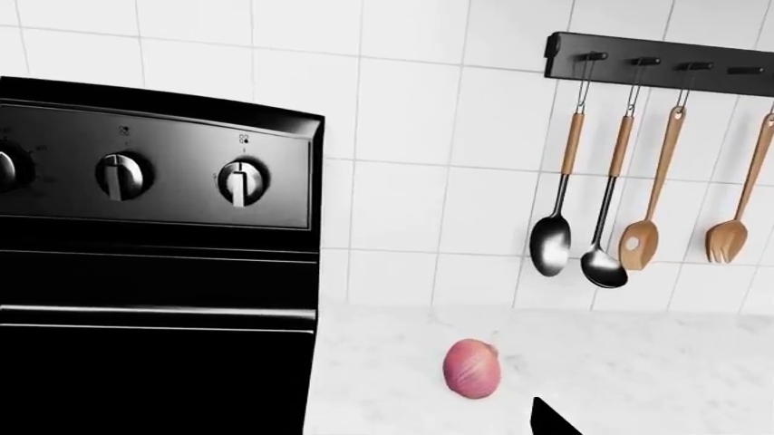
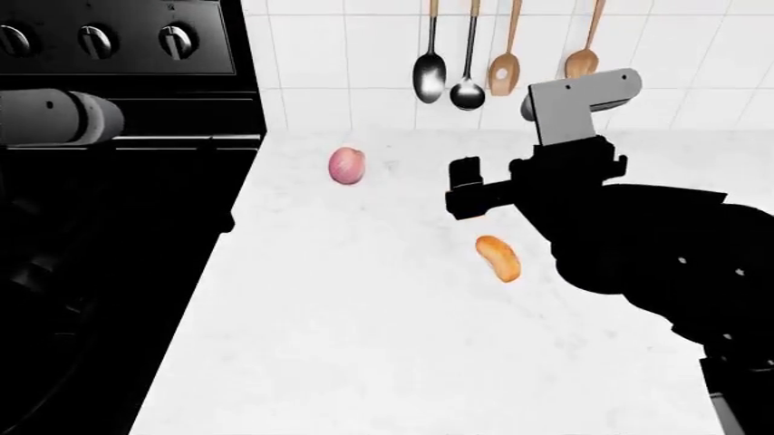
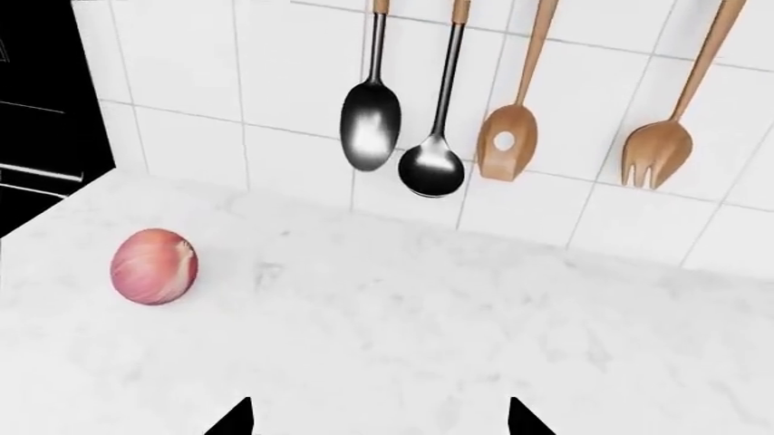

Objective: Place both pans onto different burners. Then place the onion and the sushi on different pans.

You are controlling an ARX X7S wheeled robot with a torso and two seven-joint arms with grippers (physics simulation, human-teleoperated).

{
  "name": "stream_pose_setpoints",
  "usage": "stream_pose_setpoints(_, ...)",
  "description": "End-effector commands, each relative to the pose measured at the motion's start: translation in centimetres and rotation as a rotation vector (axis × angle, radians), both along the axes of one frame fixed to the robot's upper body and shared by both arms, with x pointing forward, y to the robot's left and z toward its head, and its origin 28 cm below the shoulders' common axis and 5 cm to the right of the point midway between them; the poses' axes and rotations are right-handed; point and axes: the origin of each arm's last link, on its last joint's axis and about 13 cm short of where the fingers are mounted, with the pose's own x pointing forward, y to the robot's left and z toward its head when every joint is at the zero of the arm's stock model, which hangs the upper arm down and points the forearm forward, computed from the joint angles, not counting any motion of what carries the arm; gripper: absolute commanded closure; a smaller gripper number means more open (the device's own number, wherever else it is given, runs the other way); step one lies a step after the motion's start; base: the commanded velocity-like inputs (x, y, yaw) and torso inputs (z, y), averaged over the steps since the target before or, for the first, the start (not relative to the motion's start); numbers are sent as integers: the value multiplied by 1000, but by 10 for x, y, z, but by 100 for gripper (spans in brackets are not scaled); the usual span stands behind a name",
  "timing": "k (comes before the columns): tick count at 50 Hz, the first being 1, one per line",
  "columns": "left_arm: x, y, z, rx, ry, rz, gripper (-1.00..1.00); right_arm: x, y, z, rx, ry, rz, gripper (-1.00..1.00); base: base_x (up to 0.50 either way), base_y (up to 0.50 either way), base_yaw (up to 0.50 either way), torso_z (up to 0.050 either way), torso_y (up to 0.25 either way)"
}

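Left wrist view: the small round pinkish-purple onion (image 1: 472, 368) lies on the white marble counter (image 1: 653, 362), just beside the glossy black stove (image 1: 158, 272) with its round knobs (image 1: 242, 181). A black wall rail (image 1: 659, 56) on the white tiles carries a steel spoon (image 1: 552, 243), a steel ladle (image 1: 604, 265), a slotted wooden spoon (image 1: 639, 243) and a wooden fork-spoon (image 1: 728, 239). Only one dark tip of the left gripper (image 1: 550, 421) enters the picture, so I cannot tell whether its fingers are spread or pressed together.

Head view: the onion (image 2: 347, 166) sits near the back of the counter (image 2: 362, 344), close to the stove's edge. The oblong sushi piece with orange top and white underside (image 2: 498, 257) lies well apart from it, towards the counter's middle. The black right gripper (image 2: 466, 192) hangs above the counter, between the two and just beside the sushi, touching neither. The left arm's grey segment (image 2: 61, 118) lies over the stove (image 2: 121, 272). No pan is recognisable in the dark stove area.

Right wrist view: the onion (image 3: 155, 266) rests on the marble (image 3: 484, 344) below the hanging utensils. Two dark fingertips (image 3: 234, 419) of the right gripper stand wide apart with nothing between them.
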Motion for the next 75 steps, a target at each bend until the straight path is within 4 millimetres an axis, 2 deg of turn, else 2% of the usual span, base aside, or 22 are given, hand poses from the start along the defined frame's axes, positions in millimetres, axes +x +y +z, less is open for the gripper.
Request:
stream_pose_setpoints(1, 1, -1, -1, -3, 2, -1, -100, 12, -2, -13, -35, 54, 2, -100, 0, 0, 0, 0, 0)
stream_pose_setpoints(11, 2, -1, -2, -7, 6, -2, -100, 36, -10, -38, -40, 130, -36, -100, 0, 0, 0, 0, 0)
stream_pose_setpoints(24, 4, -1, -4, -7, 10, -1, -100, 34, -11, -59, -90, 207, -32, -100, 0, 0, 0, 0, 0)
stream_pose_setpoints(46, 2, -1, -4, -15, 8, -2, -100, 11, -12, -64, -104, 246, -17, -100, 0, 0, 0, 0, 0)
stream_pose_setpoints(75, 2, -2, -4, -15, 9, -3, -100, -19, -24, -76, -82, 260, -32, -100, 0, 0, 0, 0, 0)
